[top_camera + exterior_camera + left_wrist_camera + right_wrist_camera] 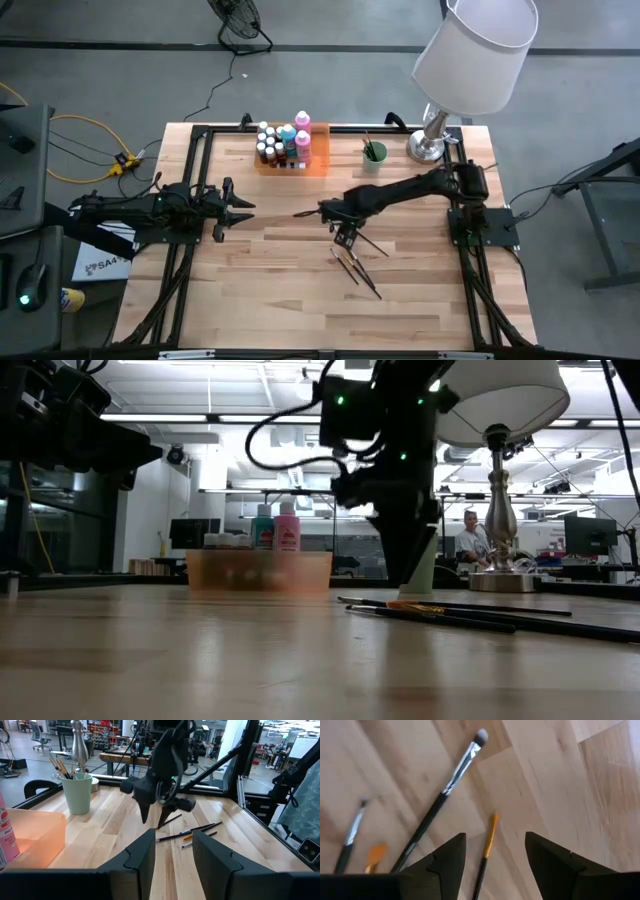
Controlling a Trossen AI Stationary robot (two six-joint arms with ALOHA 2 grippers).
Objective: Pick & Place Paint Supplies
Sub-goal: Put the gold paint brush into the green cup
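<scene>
Only partly legible red lettering on pink paint bottle point(6, 837).

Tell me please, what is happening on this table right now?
The right gripper hangs open just above a few loose paintbrushes lying on the wooden table, and it holds nothing. The left gripper waits open at the table's left side. The paint bottles already stand in the orange tray at the far edge, and the green cup beside the tray holds some brushes. A lamp stands at the far right corner.
</scene>
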